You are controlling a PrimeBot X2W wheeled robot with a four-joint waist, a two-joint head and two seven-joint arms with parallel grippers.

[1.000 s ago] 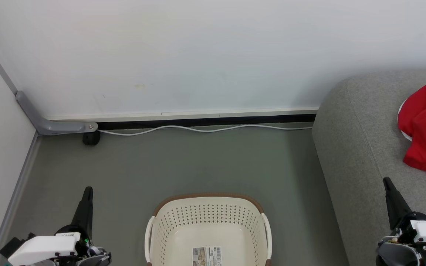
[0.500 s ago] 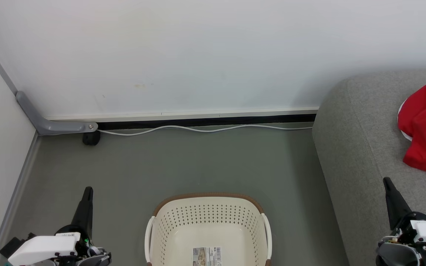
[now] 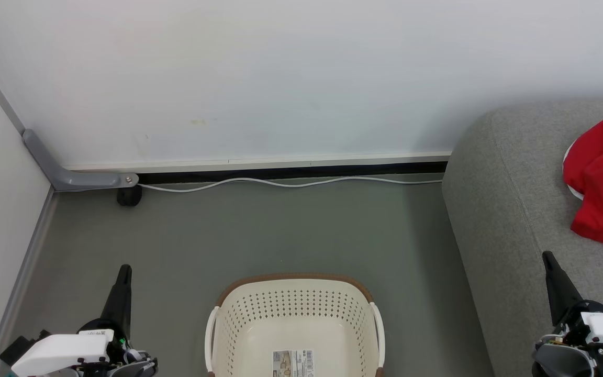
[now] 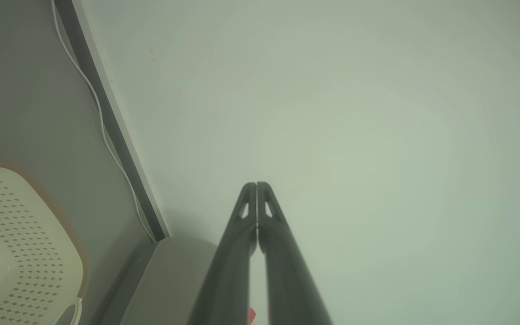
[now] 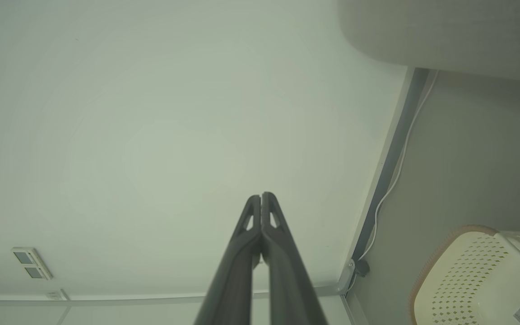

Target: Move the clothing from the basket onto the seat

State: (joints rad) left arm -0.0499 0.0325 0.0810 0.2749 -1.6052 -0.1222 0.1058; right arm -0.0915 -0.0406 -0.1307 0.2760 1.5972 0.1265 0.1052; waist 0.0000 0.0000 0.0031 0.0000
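Head view: the basket point(image 3: 294, 276) stands on the floor with a label point(image 3: 293, 363) lying inside it. The clothing point(image 3: 602, 178), a red heap, lies on the seat point(image 3: 511, 209), well right of the basket and farther back. The left gripper point(image 3: 123, 272) hangs just left of the basket, and the right gripper point(image 3: 547, 259) hangs to its right, over the seat. A cable point(image 3: 280, 183) trails behind the basket. Left wrist view: the fingers are pressed together on nothing, pointing past the basket at the wall. Right wrist view: the fingers likewise meet, empty.
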